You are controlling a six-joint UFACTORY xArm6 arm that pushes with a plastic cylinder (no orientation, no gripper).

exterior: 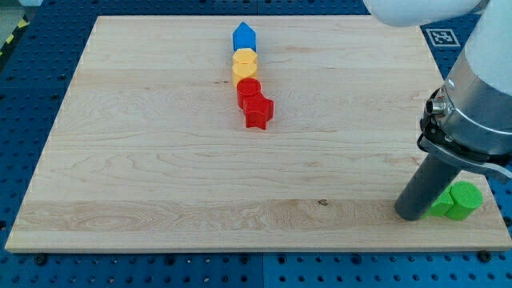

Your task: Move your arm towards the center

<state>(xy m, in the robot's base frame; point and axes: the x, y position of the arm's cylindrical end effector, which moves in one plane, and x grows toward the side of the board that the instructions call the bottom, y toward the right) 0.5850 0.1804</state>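
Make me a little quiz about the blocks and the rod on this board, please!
1. True or false: my tip is at the board's centre.
2. Which block lies nearest the view's top: A) red star, B) blue block, C) green blocks?
3. Fill in: the yellow block sits between the blue block and the red ____.

Key
1. False: it is near the view's bottom right corner, right beside the green blocks.
2. B.
3. cylinder.
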